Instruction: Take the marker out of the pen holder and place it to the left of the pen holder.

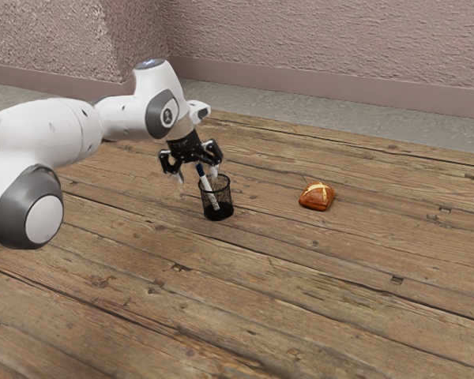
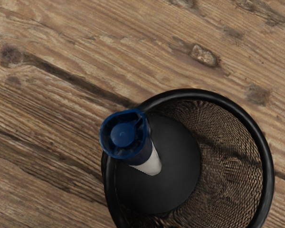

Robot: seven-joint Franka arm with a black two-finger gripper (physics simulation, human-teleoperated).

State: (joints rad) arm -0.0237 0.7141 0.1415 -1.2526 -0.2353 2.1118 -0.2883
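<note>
Have pincer [image 1: 197, 177] apart at 11 o'clock of pen holder [image 1: 219, 212] in exterior view, see blue-capped marker [image 2: 124, 135] inside it, leaning toward 11 o'clock with cap above rim, plus bun [image 1: 317, 197] on worktop [image 1: 324, 272] at holder's 3 o'clock.

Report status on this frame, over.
Gripper open, near marker's blue end. Marker tilted inside pen holder, not yet out. Nothing seen blocking it.
</note>
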